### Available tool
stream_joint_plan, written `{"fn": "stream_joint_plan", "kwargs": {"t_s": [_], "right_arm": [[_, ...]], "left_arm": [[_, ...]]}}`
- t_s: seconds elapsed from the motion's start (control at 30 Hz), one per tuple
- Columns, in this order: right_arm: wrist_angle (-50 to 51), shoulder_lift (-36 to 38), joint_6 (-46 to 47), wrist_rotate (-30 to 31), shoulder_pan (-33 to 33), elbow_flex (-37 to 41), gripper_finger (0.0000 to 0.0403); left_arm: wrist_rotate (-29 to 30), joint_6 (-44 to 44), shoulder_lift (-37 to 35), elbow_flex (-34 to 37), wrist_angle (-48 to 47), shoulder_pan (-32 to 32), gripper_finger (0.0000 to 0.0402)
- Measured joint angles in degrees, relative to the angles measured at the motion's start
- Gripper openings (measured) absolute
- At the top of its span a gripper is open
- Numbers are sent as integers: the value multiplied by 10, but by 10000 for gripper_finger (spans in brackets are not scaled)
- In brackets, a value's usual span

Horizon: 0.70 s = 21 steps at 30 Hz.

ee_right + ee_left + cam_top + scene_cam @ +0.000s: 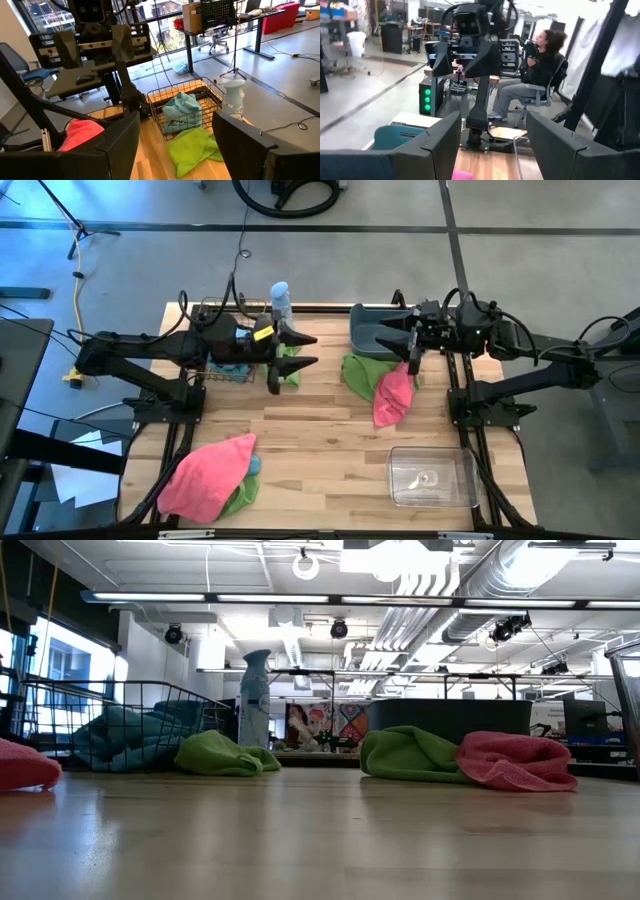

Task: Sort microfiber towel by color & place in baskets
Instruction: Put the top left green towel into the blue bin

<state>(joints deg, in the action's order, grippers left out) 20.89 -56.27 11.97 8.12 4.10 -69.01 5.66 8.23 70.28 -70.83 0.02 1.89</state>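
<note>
both gripper pairs apart: left gripper (300, 351), right gripper (412, 352); fuzzy pink towel (392, 398) crumpled.

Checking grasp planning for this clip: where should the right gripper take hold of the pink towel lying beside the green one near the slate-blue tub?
Probably from straight above, pinching the raised fold at the middle of the pink towel. It lies crumpled, humped above the table, with its upper end overlapping the green towel. Gripping toward its lower, free end should avoid catching green cloth. The right gripper is open nearby.
</note>
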Motion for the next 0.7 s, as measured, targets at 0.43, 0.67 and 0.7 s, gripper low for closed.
{"fn": "stream_joint_plan", "kwargs": {"t_s": [0.43,0.67,0.7], "right_arm": [[15,0,0,0,0,0,245],[25,0,0,2,0,0,245],[24,0,0,2,0,0,245]], "left_arm": [[38,7,191,-247,-437,-74,211],[39,10,310,-287,-684,-132,211],[39,11,326,-287,-700,-138,211]]}}
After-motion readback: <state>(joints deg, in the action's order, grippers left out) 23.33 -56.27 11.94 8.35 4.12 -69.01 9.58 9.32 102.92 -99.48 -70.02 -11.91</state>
